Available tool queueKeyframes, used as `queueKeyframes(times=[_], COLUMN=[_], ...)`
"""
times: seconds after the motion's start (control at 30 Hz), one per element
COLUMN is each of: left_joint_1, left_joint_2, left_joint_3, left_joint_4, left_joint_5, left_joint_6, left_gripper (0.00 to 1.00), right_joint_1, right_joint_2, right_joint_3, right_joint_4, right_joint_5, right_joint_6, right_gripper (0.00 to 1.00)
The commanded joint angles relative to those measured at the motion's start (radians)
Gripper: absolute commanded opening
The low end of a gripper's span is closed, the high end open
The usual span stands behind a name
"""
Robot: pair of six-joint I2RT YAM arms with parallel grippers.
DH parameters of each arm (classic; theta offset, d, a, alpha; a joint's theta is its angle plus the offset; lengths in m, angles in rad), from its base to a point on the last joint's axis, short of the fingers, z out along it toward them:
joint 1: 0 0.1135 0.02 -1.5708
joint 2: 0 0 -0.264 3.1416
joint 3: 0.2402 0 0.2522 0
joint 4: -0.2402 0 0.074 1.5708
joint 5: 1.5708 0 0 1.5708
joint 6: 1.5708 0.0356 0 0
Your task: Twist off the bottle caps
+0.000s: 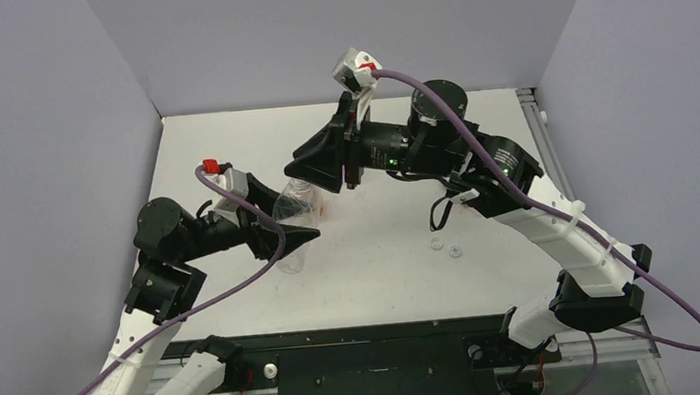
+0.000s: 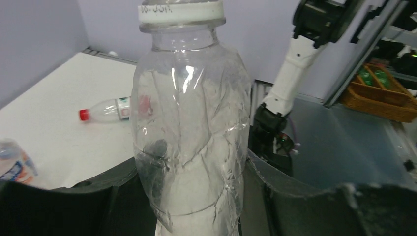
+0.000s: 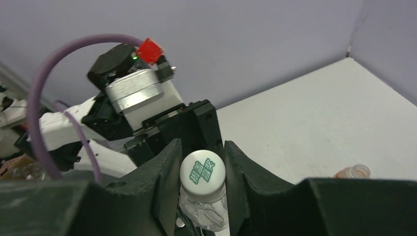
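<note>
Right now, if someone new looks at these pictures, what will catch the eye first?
The clear bottle is held between the left fingers near the table's middle, and the right fingers pinch its white cap. Beyond it in the left wrist view, a second bottle lies on its side, red cap on.

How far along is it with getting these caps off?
Roughly halfway, it seems. Done: two loose caps lie on the table. In hand: the left gripper holds a clear bottle while the right gripper is shut on its white cap. Left: that cap, plus the red cap on a bottle lying down.
</note>
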Motion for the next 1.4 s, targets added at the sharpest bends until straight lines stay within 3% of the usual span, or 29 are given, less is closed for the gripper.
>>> queueKeyframes(times=[0.0, 0.1, 0.2, 0.33, 0.4, 0.53, 0.7, 0.8, 1.0, 1.27, 1.37], left_joint_1=[-0.005, -0.005, -0.005, -0.003, -0.002, 0.000, 0.000, 0.000, -0.001, -0.001, -0.002], left_joint_2=[0.011, 0.027, 0.030, 0.006, -0.021, -0.062, -0.081, -0.084, -0.092, -0.096, -0.095], left_joint_3=[0.049, 0.047, 0.041, 0.038, 0.034, 0.005, -0.022, -0.027, -0.024, -0.028, -0.034], left_joint_4=[0.122, 0.153, 0.146, 0.006, -0.048, -0.073, -0.049, -0.039, -0.037, -0.046, -0.047], left_joint_5=[0.207, 0.271, 0.272, 0.170, 0.105, 0.016, -0.044, -0.060, -0.074, -0.069, -0.067], left_joint_6=[-0.182, -0.250, -0.244, -0.079, 0.007, 0.094, 0.091, 0.086, 0.078, 0.075, 0.075], left_gripper=[0.36, 0.36, 0.36, 0.36, 0.35, 0.34, 0.34, 0.33, 0.32, 0.31, 0.31], right_joint_1=[-0.039, -0.068, -0.092, -0.178, -0.234, -0.295, -0.279, -0.218, -0.087, -0.036, -0.028], right_joint_2=[-0.062, -0.076, -0.105, -0.174, -0.223, -0.345, -0.419, -0.398, -0.237, -0.081, -0.052], right_joint_3=[-0.027, -0.074, -0.113, -0.180, -0.251, -0.545, -1.001, -1.192, -1.323, -1.483, -1.532], right_joint_4=[0.115, 0.183, 0.227, 0.177, 0.142, 0.150, 0.241, 0.345, 0.452, 0.669, 0.708], right_joint_5=[-0.326, -0.449, -0.441, -0.210, -0.004, 0.213, 0.426, 0.563, 0.812, 0.836, 0.836], right_joint_6=[-0.019, 0.031, 0.054, 0.044, 0.044, 0.078, 0.175, 0.239, 0.315, 0.434, 0.485], right_gripper=[0.00, 0.00, 0.00, 0.00, 0.00, 0.00, 0.00, 0.00, 0.00, 0.01, 0.13])
